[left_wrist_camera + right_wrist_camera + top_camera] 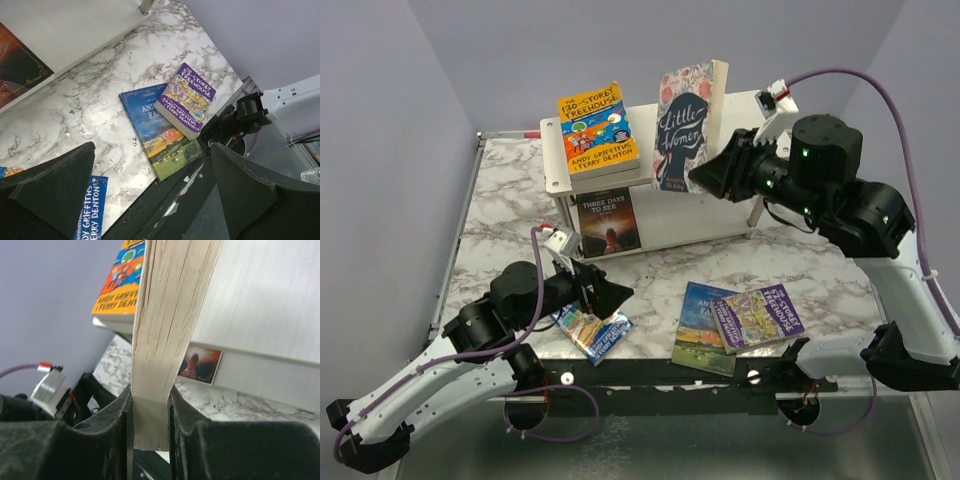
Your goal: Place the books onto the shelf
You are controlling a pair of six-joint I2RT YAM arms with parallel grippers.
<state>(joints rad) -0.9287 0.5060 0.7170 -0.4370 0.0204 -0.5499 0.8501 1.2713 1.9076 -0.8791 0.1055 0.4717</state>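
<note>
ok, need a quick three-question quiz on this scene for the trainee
1. True or false: the left jaws are shut on a book.
2. How many books lie on the table? A one, B three, C five.
3. Fill in: the right jaws hold ____ upright.

Key
1. False: they stand open, by the blue book.
2. B: the blue book, Animal Farm, and the purple Treehouse lying partly on Animal Farm.
3. Little Women.
</note>
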